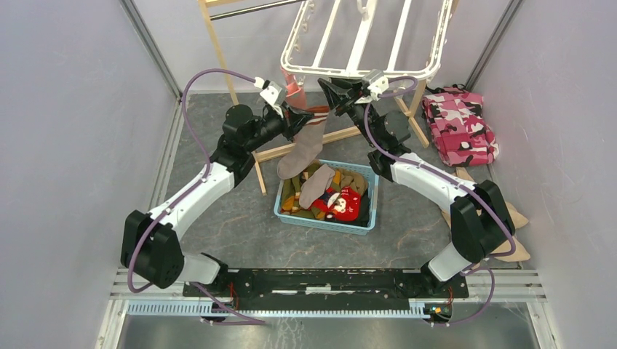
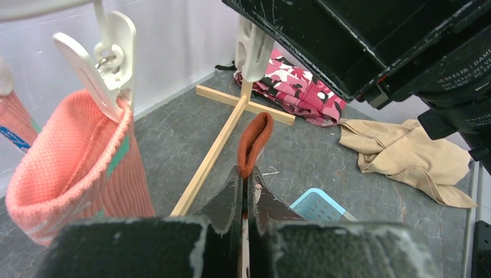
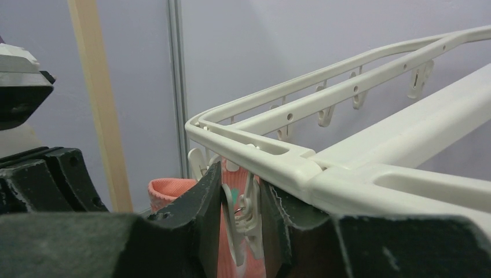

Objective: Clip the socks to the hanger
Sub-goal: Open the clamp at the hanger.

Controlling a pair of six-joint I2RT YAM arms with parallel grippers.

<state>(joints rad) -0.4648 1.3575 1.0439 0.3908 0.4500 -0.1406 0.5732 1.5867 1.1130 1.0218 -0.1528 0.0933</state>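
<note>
Grey mottled bench point(image 1: 244, 229) and pale walls fill the overhead view, where the left pincer point(image 1: 298, 116) pinches a limp grey-brown sock point(image 1: 305, 149) by its striped cuff, below the near corner of the white hanger point(image 1: 361, 74). Only the right wrist view shows the right pincer point(image 3: 240, 188) squeezing 1 clip point(image 3: 248, 223). All three views show a salmon sock point(image 2: 75, 162) clipped up.

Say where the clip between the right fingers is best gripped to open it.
Probably the upper wings of the clip, just below the hanger rim, pinched from both sides, coming in level. It hangs upright, jaws down, so squeezing up top should spread them.
</note>
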